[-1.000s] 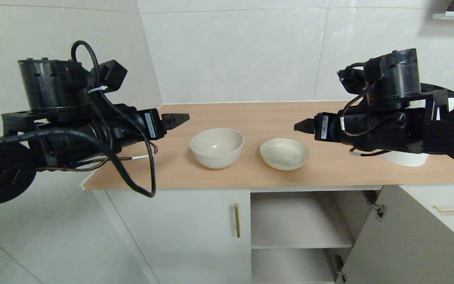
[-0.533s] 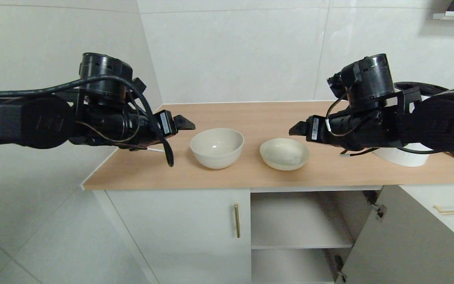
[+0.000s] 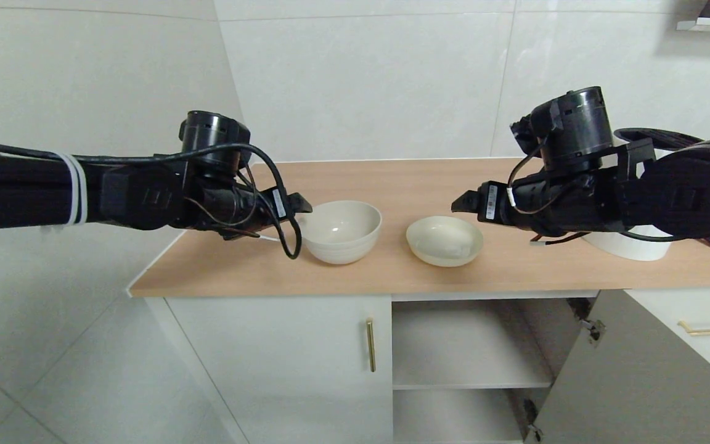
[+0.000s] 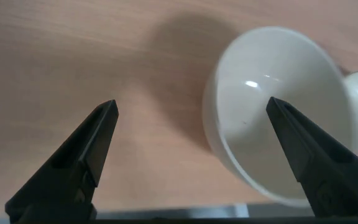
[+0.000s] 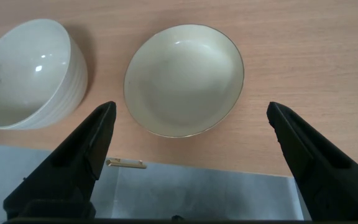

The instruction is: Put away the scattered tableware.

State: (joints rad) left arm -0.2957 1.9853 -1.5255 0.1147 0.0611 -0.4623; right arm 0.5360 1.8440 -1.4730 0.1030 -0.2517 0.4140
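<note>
Tiled wall backs a wooden counter [image 3: 392,179] that runs beneath both grippers. Under it, below the right gripper [image 3: 461,203], a cabinet [image 3: 466,345] stands with its door [image 3: 638,370] swung wide and its shelves bare. That is probably where the tableware should go. A white pot [image 3: 632,250] sits back along the right arm, well behind the fingertips.

The bowl [image 3: 339,231] rests on the counter directly ahead of the left gripper [image 3: 298,206]. The dish [image 3: 444,240] lies just ahead of and below the right gripper, apart from it.

Over the last second the left arm has pushed forward and dropped, bringing its gripper from well short of the bowl right up to the rim. In the left wrist view the left gripper [image 4: 191,102] is spread wide, with the bowl's [image 4: 278,112] near wall between the fingers and one finger over the hollow (I cannot tell whether it touches).

The right gripper [image 5: 189,107] edged slightly towards the dish [image 5: 184,78] early on and has since held still. It is spread as well, and the dish sits centred in its gap. Neither piece has shifted.

So the left side looks ready for a rim pinch. Closing should secure the bowl, and the lift and the carry down to the shelf would follow. The dish seems to be waiting its turn.
</note>
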